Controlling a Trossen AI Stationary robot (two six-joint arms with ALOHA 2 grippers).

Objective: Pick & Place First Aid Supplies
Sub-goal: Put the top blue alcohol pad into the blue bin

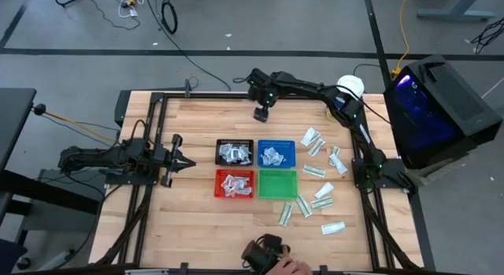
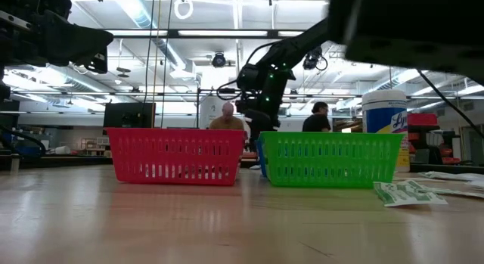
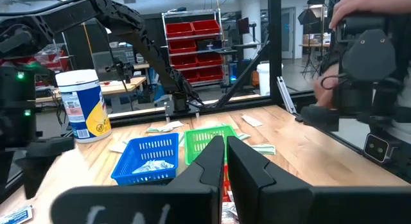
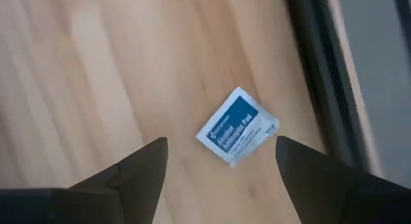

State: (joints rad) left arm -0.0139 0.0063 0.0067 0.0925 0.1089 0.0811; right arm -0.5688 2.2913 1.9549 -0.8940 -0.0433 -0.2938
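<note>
My right gripper hangs open over the far part of the table, pointing steeply down. One squarish white packet with blue print lies flat on the wood below it. It lies between the two fingers, which are clear of it. In the high view this gripper is beyond the black tray. Several more packets lie loose on the table's right side. My left gripper waits shut at the table's left, level, holding nothing.
Black, blue and red trays hold packets; nothing shows in the green tray. A white jar stands at the far right. A dark frame rail runs close by the packet. A person's hand holds a dark device at the near edge.
</note>
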